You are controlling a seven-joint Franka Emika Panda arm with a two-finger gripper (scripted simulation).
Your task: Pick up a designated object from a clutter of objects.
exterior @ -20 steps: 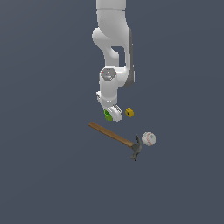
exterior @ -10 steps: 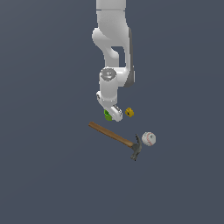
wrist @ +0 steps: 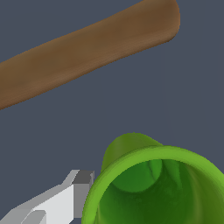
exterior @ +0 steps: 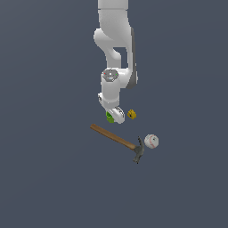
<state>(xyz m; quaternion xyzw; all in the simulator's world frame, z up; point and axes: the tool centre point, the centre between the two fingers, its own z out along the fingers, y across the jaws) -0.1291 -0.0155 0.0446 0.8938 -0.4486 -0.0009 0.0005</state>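
1. Gripper (exterior: 115,116): sitting low over the green cup (exterior: 109,117), in the same spot as a second ago; one finger (wrist: 65,197) showing just beside the cup's rim, the other hidden, so whether it is clasping cannot be told.
2. Green cup (wrist: 157,183): lying beside the hammer (exterior: 118,141) handle's end, not visibly lifted.
3. Yellow-orange block (exterior: 132,114) and baseball (exterior: 151,141): resting unmoved.
4. Reading: descent looking finished; closing and lifting likely remaining.
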